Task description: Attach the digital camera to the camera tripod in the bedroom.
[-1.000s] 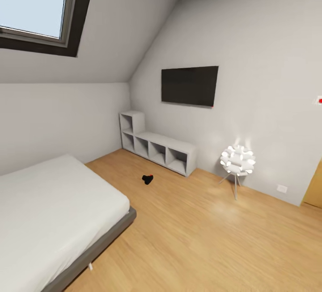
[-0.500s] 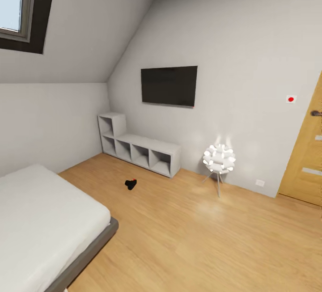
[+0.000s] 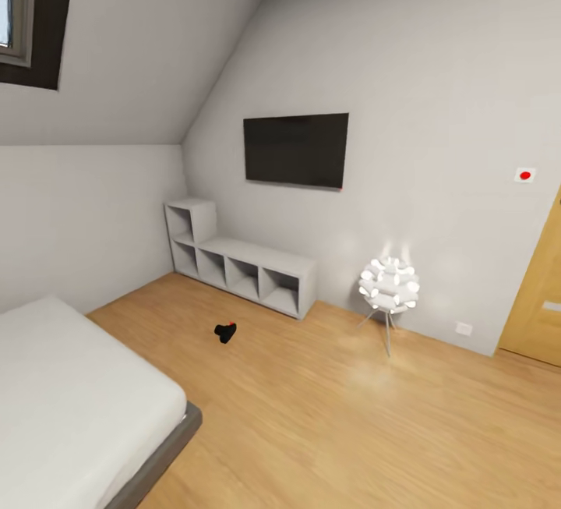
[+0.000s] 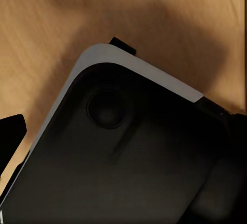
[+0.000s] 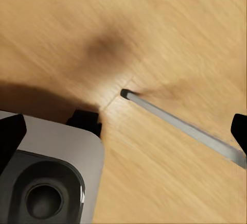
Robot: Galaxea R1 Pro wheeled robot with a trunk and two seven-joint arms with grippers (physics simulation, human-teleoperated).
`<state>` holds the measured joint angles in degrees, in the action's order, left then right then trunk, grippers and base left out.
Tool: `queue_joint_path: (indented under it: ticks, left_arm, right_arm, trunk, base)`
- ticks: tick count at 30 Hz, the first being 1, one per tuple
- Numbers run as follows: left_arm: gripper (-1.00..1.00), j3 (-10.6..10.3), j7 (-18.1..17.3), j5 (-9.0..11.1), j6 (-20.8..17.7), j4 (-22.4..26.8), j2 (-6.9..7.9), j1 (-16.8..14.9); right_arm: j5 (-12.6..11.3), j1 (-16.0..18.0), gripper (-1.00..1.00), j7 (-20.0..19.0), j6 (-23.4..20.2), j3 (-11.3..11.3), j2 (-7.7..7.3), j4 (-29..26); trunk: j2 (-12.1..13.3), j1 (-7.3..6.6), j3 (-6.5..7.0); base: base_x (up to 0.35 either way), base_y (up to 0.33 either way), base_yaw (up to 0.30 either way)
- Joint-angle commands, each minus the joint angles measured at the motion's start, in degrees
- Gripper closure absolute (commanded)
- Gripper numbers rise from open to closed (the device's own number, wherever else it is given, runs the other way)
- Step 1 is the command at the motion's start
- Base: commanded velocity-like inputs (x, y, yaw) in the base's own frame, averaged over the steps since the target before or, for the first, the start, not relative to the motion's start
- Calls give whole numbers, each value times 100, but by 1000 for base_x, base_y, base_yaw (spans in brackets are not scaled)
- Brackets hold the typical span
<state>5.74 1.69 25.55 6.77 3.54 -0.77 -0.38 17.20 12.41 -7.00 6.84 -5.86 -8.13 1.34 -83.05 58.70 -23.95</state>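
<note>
I located the digital camera (image 3: pixel 226 332) on the floor (image 3: pixel 351 415) at 11 o'clock, near the shelving (image 3: pixel 241 263). I judged it light, rigid and fragile, best gripped across its body sides. Both my hands were open and empty.

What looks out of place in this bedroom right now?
The digital camera lies on the bare wood floor, in the open between the bed and the white cube shelving, not on any furniture. Otherwise the wall TV hangs level and the globe lamp stands upright.
</note>
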Motion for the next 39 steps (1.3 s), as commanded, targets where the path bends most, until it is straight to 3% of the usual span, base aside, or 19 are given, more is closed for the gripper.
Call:
queue_joint_path:
  ticks: [1, 9, 25, 39]
  left_arm:
    - [-100, 46, 14, -37, 14, -1, -3, -3]
    - [-100, 57, 15, -41, 25, 10, -3, -4]
    - [-100, 54, 16, -37, 22, 6, -2, -1]
    - [-100, 41, 8, -41, -10, -3, -2, -5]
  right_arm:
    - [46, 7, -100, -13, 29, -49, -1, 14]
    - [47, 7, -100, -12, 20, -47, 4, 23]
    - [44, 7, -100, -12, 26, -47, -4, 24]
    - [46, 7, -100, -12, 28, -47, 4, 24]
  trunk:
    - [-3, 3, -6]
    - [-3, 3, -6]
    - [-3, 3, -6]
    - [-3, 3, -6]
  base:
    - [322, 93, -1]
    - [187, 57, 0]
    - [25, 3, 0]
    - [280, 0, 0]
